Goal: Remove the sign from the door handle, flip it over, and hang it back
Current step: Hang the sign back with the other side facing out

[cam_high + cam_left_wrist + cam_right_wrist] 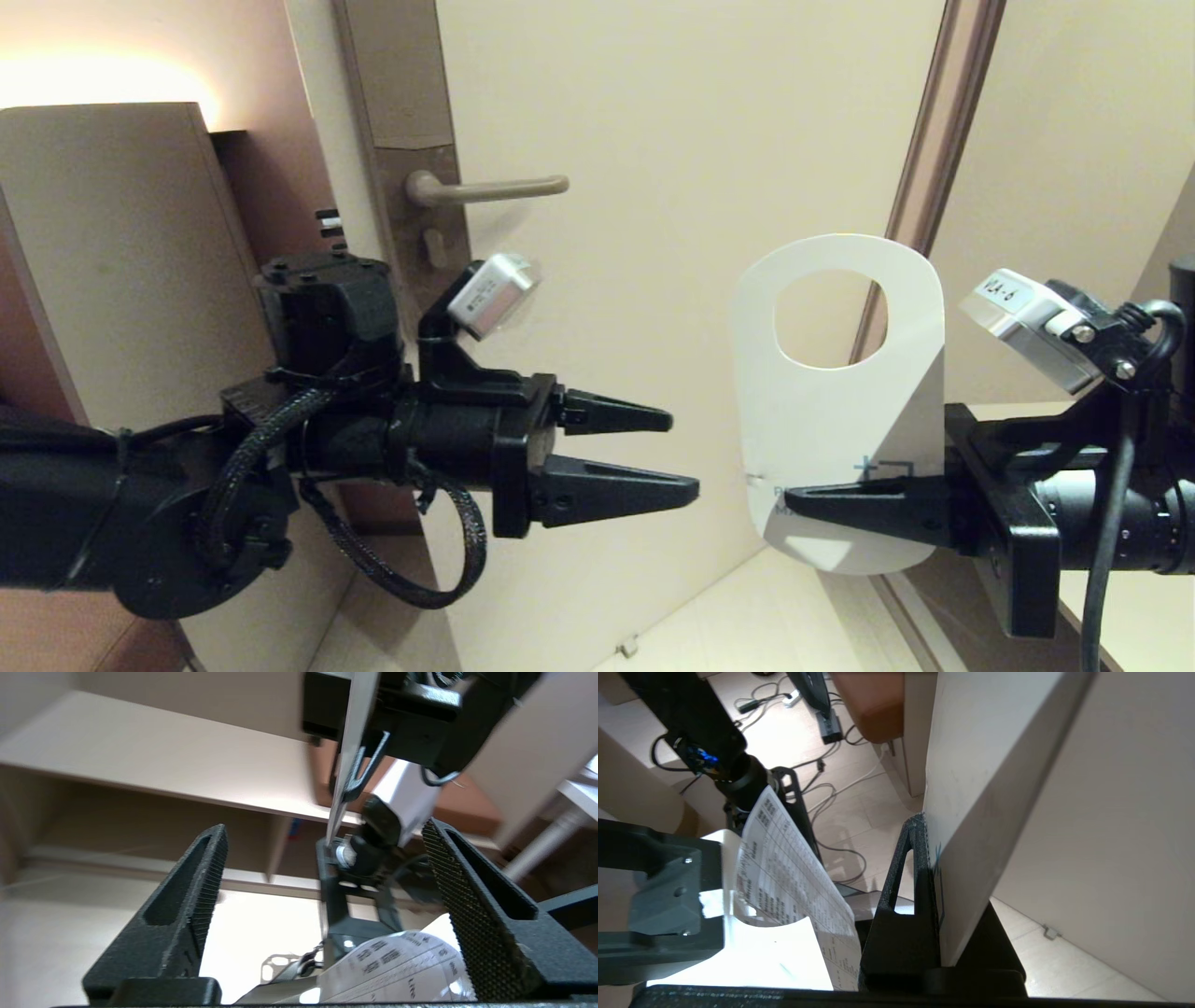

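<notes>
The sign (pixel 831 448), its white face toward the head camera and its big round hole uppermost, stands upright in the air right of the door's middle. My right gripper (pixel 822 509) is shut on the sign's lower part, pinching it flat between the fingers (pixel 906 868); the sign (pixel 971 788) rises edge-on there. My left gripper (pixel 681 453) hovers open just left of the sign, apart from it, with nothing between its fingers (pixel 196 891). The sign (pixel 348 756) shows edge-on ahead of them. The door handle (pixel 490 189) juts bare from its lock plate (pixel 420 187) at upper left.
The cream door (pixel 653 140) fills the middle; its brown frame edge (pixel 934 131) runs behind the sign. A tall beige cabinet panel (pixel 112 261) stands at left. Cables (pixel 831 788) lie on the pale floor below. A paper sheet (pixel 784 872) hangs on the robot's body.
</notes>
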`<state>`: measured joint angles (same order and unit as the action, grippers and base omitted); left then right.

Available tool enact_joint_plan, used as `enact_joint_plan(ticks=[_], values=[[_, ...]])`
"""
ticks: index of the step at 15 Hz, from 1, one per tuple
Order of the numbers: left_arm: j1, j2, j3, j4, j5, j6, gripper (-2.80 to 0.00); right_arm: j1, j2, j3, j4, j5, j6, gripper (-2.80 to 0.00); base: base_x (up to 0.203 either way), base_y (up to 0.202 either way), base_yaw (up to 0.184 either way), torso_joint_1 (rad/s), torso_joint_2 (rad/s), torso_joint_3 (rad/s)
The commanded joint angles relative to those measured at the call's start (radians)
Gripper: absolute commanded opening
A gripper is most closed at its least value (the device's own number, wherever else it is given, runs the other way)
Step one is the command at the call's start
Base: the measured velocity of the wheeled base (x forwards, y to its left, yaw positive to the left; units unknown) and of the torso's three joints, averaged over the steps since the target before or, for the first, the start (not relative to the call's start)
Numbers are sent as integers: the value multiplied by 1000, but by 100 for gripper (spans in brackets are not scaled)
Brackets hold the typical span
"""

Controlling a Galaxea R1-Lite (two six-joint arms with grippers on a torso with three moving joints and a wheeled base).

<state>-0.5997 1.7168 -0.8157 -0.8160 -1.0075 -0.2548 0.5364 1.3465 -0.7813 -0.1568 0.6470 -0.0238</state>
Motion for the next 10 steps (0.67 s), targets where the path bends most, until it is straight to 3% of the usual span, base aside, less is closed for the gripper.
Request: enact_joint_plan(ticks=[1, 10], values=[[78, -114, 58, 1, 16, -8, 0, -10, -12, 20, -3, -9, -1, -280, 0, 0, 0, 0, 0, 0], [371, -373, 298, 14, 33, -7, 0, -117, -15, 73, -59, -44, 1, -280, 0, 0, 0, 0, 0, 0]])
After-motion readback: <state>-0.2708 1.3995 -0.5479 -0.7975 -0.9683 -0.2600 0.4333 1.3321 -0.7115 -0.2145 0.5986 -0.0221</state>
